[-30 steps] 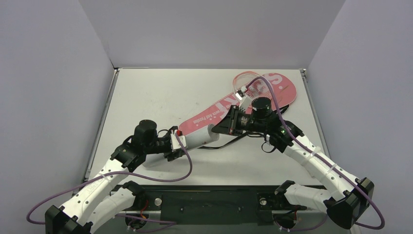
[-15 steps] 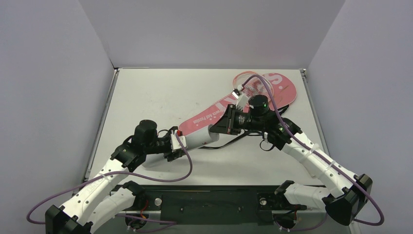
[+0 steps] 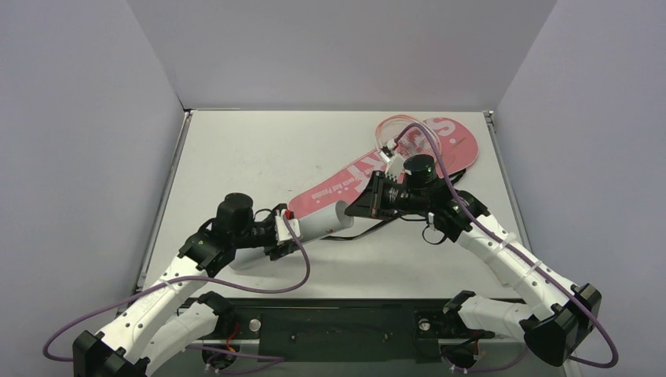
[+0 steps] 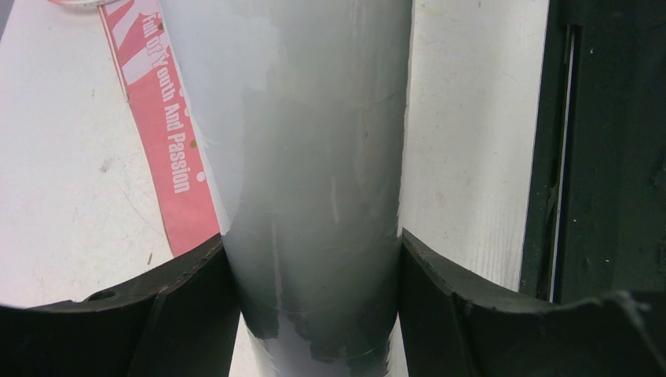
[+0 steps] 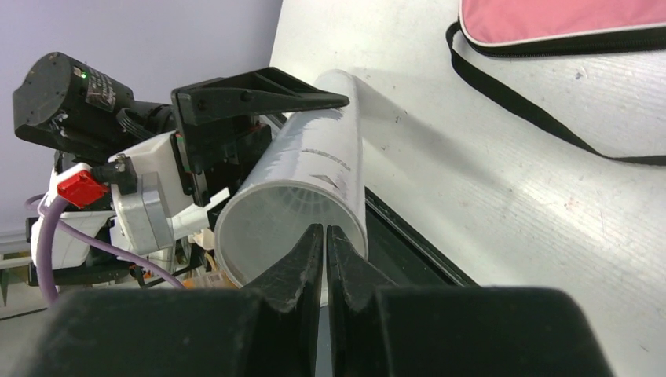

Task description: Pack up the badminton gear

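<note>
My left gripper (image 3: 276,236) is shut on the long white tube (image 3: 314,225) and holds it slanted, open end up-right. In the left wrist view the tube (image 4: 314,157) fills the gap between my fingers (image 4: 188,306). My right gripper (image 3: 353,210) is shut and empty, its tips (image 5: 324,236) right at the tube's open mouth (image 5: 275,228). A faint ribbed white shape shows inside the tube. The pink "SPORT" cover (image 3: 440,145) lies behind it, its black strap (image 5: 534,110) trailing on the table. A pink racket rim (image 3: 393,126) shows at the cover's far end. No loose shuttlecocks are in view.
The black base rail (image 3: 338,322) runs along the near table edge, under the tube's lower end, and shows in the left wrist view (image 4: 612,157). Grey walls close in the white table (image 3: 251,157) on three sides. Purple cables (image 3: 302,263) loop beside both arms.
My right gripper edged a little towards the tube's mouth, then drew slightly back. The left gripper and the tube have stayed put.
</note>
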Robot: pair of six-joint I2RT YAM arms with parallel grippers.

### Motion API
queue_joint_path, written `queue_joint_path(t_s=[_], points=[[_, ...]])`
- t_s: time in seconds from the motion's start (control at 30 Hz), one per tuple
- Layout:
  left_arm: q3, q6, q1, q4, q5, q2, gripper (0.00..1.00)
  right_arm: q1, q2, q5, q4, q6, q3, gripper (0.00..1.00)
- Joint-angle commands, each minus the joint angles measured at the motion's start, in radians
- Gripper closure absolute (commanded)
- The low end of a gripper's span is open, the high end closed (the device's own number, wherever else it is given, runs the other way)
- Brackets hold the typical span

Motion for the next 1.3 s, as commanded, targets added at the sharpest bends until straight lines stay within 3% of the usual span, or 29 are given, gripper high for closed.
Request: queue_joint_path(t_s=[0.0, 0.3, 0.53, 0.6, 0.67, 0.73, 0.77, 0.83, 0.9, 1.07, 1.27], points=[[0.044, -0.015, -0.004, 0.096, 0.056, -0.019, 1.00, 0.003, -0.025, -0.009, -0.043, -0.025, -0.020, 0.98], [0.057, -0.027, -0.004, 0.121, 0.063, -0.010, 1.00, 0.064, 0.001, -0.017, -0.041, -0.034, -0.014, 0.98], [0.070, -0.036, -0.004, 0.146, 0.050, 0.008, 1.00, 0.044, 0.015, -0.012, -0.082, -0.062, 0.028, 0.96], [0.058, -0.039, -0.003, 0.155, 0.011, 0.014, 1.00, -0.022, -0.005, -0.010, -0.110, -0.075, 0.042, 0.94], [0.039, -0.033, 0.003, 0.173, -0.052, 0.024, 1.00, -0.162, -0.037, -0.017, -0.114, -0.073, 0.052, 0.88], [0.020, -0.012, 0.014, 0.190, -0.138, 0.047, 1.00, -0.252, -0.059, -0.019, -0.113, -0.068, 0.071, 0.79], [0.016, -0.004, 0.024, 0.195, -0.162, 0.058, 1.00, -0.275, -0.064, -0.020, -0.111, -0.064, 0.083, 0.69], [0.030, 0.017, 0.077, 0.180, -0.207, 0.118, 1.00, -0.325, -0.061, -0.017, -0.104, -0.061, 0.099, 0.56], [0.082, 0.036, 0.160, 0.128, -0.202, 0.204, 1.00, -0.353, -0.050, -0.008, -0.100, -0.060, 0.103, 0.50], [0.315, 0.075, 0.356, 0.007, -0.298, 0.507, 1.00, -0.398, -0.042, 0.081, -0.091, -0.045, 0.069, 0.46], [0.641, 0.070, 0.442, -0.129, -0.430, 0.864, 1.00, -0.432, -0.032, 0.167, -0.108, -0.041, 0.024, 0.44]])
